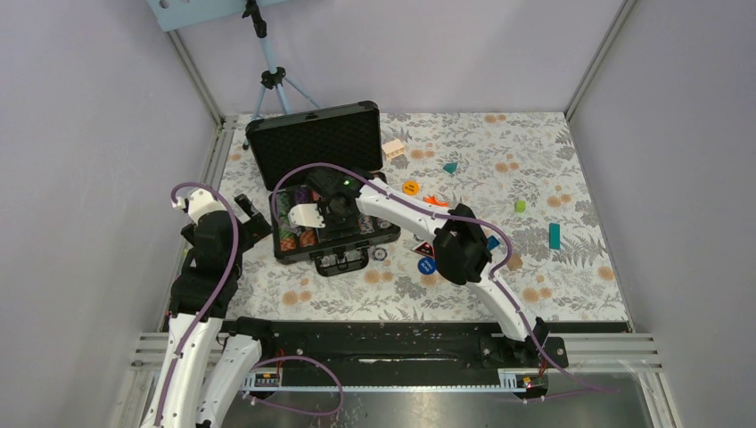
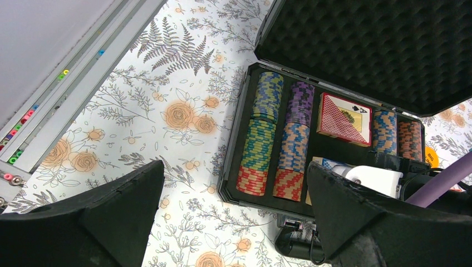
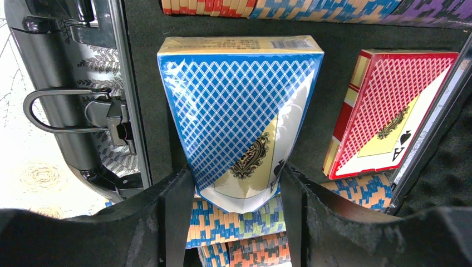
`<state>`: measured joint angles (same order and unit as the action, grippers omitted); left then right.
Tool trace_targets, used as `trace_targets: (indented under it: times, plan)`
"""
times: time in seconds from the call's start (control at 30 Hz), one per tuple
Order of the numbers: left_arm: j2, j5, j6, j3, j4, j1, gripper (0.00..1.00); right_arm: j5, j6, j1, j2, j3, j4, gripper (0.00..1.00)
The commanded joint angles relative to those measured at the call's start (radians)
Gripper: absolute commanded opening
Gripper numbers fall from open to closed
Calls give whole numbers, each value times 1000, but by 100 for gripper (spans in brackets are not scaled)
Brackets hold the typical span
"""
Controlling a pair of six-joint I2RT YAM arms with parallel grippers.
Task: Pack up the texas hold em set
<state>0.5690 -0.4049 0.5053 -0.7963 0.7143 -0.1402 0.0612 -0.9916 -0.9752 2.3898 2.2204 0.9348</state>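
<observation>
The blue card deck [image 3: 239,117] is pinched at its near end by the right gripper [image 3: 235,177] over the middle well of the open briefcase [image 1: 314,143]. Its long axis runs on from the gripper toward a row of chips [image 3: 311,8] — the red deck [image 3: 389,111] lies flat just beside it. The case sits left of centre on the desk [image 1: 553,178], lid raised at the far side and handle toward the arms; the right arm reaches leftward over it, elbow raised, while the left gripper [image 2: 234,172] — jaws spread, empty — hovers by the case's left end.
</observation>
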Motion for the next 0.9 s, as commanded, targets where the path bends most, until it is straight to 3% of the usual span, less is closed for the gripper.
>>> trace_targets:
  times: [0.0, 0.53, 0.87]
  plan:
    - [-13, -4, -9, -34, -27, -3, 99, -86, 26, 12, 6, -32, 170, 37]
    - [-17, 0, -10, -32, -29, -5, 99, -118, 108, 3, 23, -9, 293, 37]
    - [-13, 1, -11, -32, -31, -6, 99, -218, 113, 2, 33, -25, 287, 37]
